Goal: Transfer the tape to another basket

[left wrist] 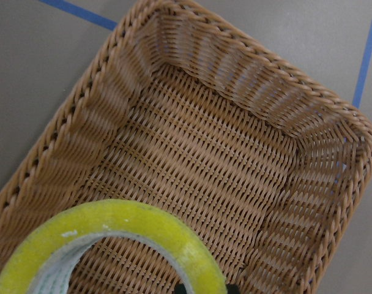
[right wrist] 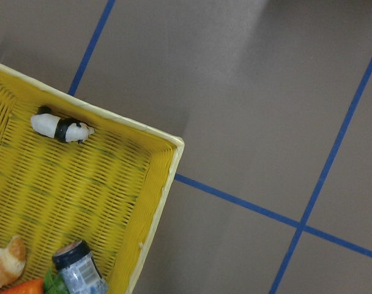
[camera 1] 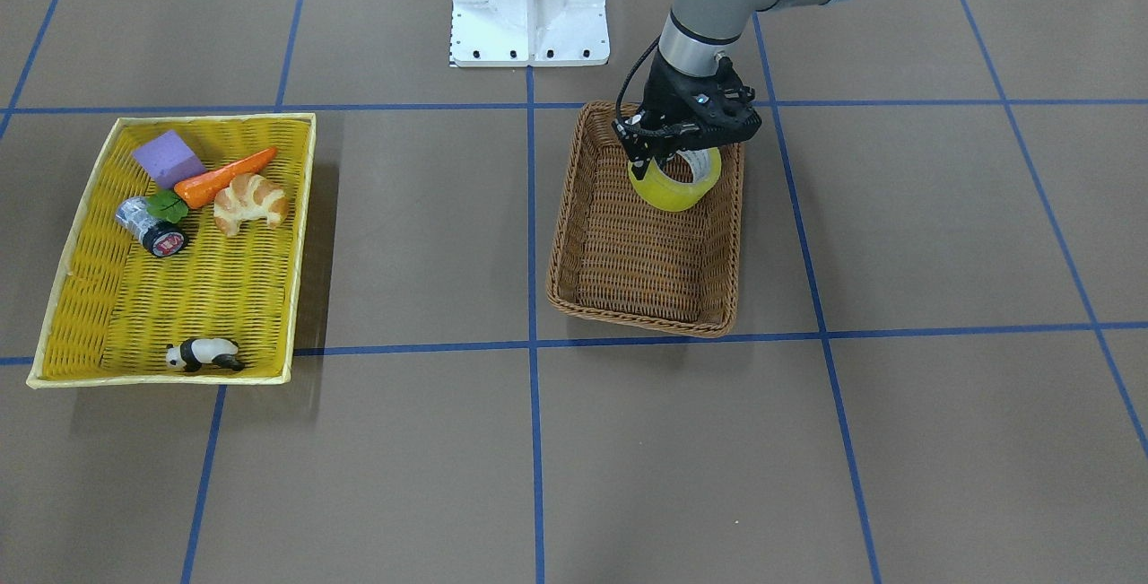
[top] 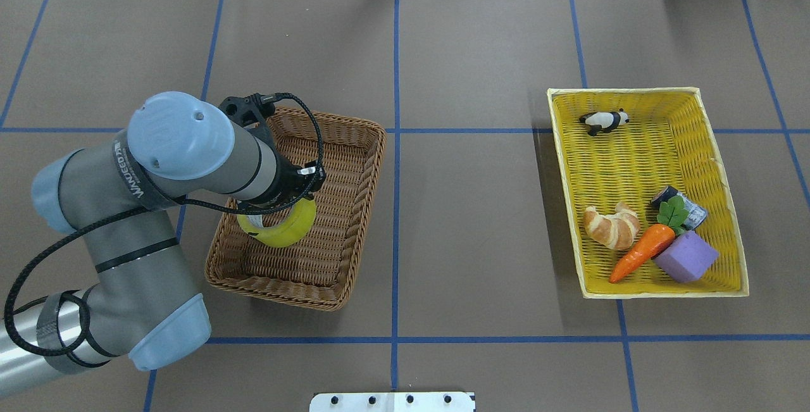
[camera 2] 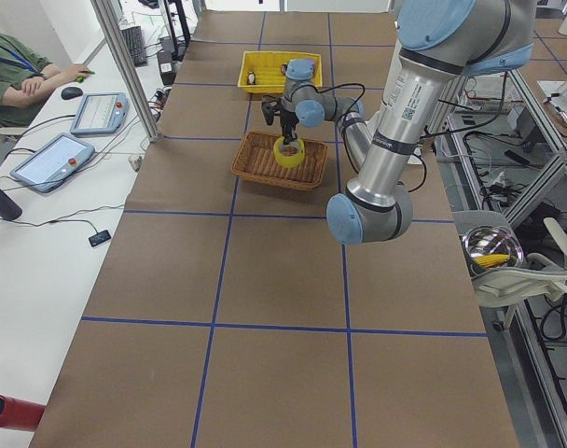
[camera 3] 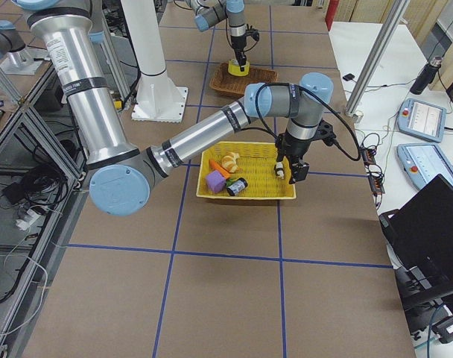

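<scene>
The left tool point(camera 1: 660, 159) points down over the brown wicker basket point(camera 1: 642, 320), its fingers closed on the wall of the tape point(camera 1: 683, 187). The yellow roll hangs tilted in that grip. It sits at about rim height over the end of the basket nearest the robot's base, clear of the woven floor as the left wrist view shows it. In the overhead view the left arm comes in from the lower left and covers most of the tool. Only the lower curve of the roll shows beneath the wrist. The rest of the basket's floor is bare wicker.

The basket stands on the brown table point(camera 1: 942, 234), just to the left of the centre blue line in the overhead view. Far off to the right on the same table lies the shallow yellow tray point(top: 639, 92). In its far corner lies a small panda point(top: 604, 121). At its near end there is a croissant point(top: 610, 227), a carrot point(top: 640, 252), a purple block point(top: 687, 257) and a silver cylinder point(top: 688, 208) with a dark end, all bunched close together.

The right tool point(camera 3: 293, 174) shows only in the view from the table's right end. There it hangs over the tray's far-side edge. From that angle I cannot tell whether its fingers are wide or narrow. Its wrist camera looks down on the tray's corner with the panda.
</scene>
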Motion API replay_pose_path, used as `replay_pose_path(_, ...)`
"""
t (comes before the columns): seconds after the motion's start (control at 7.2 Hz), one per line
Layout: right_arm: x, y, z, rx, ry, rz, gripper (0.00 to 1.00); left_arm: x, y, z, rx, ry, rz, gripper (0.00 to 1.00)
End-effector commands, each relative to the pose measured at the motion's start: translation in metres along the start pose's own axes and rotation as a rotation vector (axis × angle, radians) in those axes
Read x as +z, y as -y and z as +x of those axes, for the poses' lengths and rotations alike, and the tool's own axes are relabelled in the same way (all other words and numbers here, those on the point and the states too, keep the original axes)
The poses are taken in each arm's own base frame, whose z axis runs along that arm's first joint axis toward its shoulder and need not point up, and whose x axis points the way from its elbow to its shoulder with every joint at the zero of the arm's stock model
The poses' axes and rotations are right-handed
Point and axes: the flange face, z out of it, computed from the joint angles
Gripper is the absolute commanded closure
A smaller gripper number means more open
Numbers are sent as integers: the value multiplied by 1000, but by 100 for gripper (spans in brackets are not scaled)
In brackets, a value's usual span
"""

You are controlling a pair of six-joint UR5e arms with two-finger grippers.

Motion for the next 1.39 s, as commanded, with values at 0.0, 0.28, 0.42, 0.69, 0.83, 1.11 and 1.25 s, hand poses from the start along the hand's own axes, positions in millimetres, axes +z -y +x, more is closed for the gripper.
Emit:
replay_pose_path(0.0,4,-9,4,13,10,-25,0,24,-2,7,2,42,18,100)
replay_pose_path(0.28,18,-20,13,39,16,-47,0,48,9,18,-5,80,66,10)
replay_pose_path(0.42,27,-26,20,26,13,-26,0,51,11,16,-5,88,70,2)
replay_pose_path(0.69,56,-39,40,27,29,-8,0,6,15,7,144,48,112,2)
replay_pose_path(0.83,55,-35,40,43,20,15,0,-32,23,-17,201,92,124,2)
replay_pose_path(1.11,75,-42,65,72,-68,-34,0,-101,51,-80,307,139,177,2)
replay_pose_path(1.25,91,-47,80,47,-72,3,0,-103,71,-110,386,189,172,2)
